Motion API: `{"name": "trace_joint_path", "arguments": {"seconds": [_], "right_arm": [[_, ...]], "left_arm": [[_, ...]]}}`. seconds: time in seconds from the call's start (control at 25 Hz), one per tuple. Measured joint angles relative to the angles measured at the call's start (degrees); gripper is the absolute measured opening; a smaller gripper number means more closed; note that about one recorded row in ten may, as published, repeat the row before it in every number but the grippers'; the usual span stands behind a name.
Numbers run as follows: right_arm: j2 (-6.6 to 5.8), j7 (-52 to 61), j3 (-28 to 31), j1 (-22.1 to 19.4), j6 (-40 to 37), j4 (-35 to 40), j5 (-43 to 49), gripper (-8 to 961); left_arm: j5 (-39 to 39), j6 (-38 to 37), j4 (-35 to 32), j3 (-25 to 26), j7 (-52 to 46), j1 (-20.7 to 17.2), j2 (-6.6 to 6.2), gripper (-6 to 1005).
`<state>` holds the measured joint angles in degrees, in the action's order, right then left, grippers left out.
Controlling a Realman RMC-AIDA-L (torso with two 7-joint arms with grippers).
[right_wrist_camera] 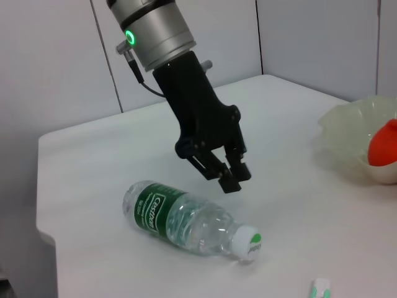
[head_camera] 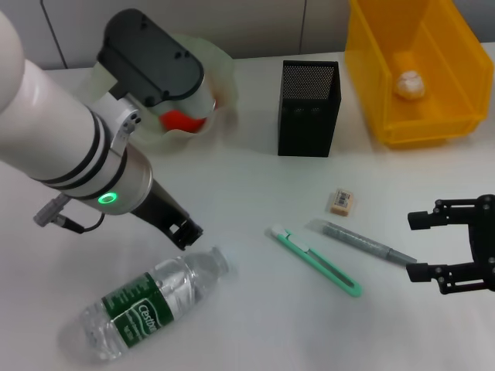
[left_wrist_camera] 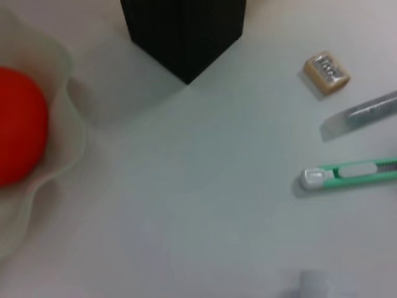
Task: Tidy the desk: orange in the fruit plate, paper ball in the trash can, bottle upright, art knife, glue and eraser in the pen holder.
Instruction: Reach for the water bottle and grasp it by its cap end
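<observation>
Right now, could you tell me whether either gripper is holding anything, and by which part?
Nothing is held. The left gripper hovers half open above the lying water bottle; the right gripper is open beside the glue stick.

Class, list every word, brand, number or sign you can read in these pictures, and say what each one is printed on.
"Cestbon": white script on the green label of the water bottle lying on its side on the table, by the left hand.
Smaller print on that label: too small to read.
Cap of the bottle: a small green mark, not legible.
Eraser: a dark printed patch on its wrapper, too blurred to read.
Nothing else carries text.
</observation>
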<state>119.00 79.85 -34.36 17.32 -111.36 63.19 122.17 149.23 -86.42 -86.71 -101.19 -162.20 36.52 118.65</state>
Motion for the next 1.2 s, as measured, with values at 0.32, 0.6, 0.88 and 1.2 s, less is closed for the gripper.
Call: {"name": "trace_joint_path", "arguments": {"seconds": [0.32,0.6,0.88,1.2], "right_arm": [[0.00,0.1,0.0,0.8,0.4,0.0,0.0,748],[0.00,0.2,0.0,0.9,0.5,-0.1,0.0,748],[-0.04,0.2,0.0,0.9,0.5,-0.1,0.0,748],[-0.09,-0.1,0.0,0.9,0.5,-0.1,0.3,749]], "left_arm": [[-2.2,-2.9,-0.2,0.6,1.4,2.1,0.26,168],[-3.8,-2.3,1.1,2.1,0.2,4.4,0.44,120],[-6.7,-2.3,4.5,1.3,0.2,6.1,0.53,445],[-7.4,0.2,8.7,-1.7,-0.4,7.2,0.53,626]]}}
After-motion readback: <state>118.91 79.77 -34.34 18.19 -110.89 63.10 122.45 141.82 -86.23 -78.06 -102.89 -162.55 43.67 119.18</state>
